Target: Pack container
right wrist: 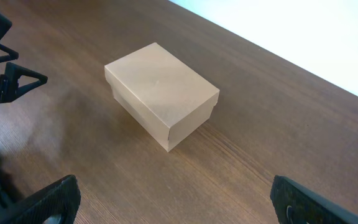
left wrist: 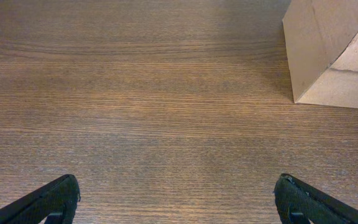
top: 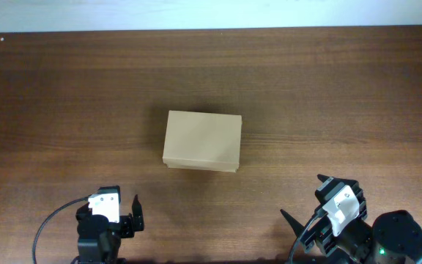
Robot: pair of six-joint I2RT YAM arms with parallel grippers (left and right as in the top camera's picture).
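Locate the container (top: pixel 201 141) near the middle of the wooden table (top: pixel 328 88). It sits flat with its lid shut. Both arms are at the near edge, well apart from the box. The left gripper (top: pixel 112 216) is below and left of it, and the right gripper (top: pixel 306 199) is below and right. In the 2 wrist views, both sets of jaws stand wide apart and hold nothing. Only bare wood shows between the fingers (left wrist: pixel 55 199).
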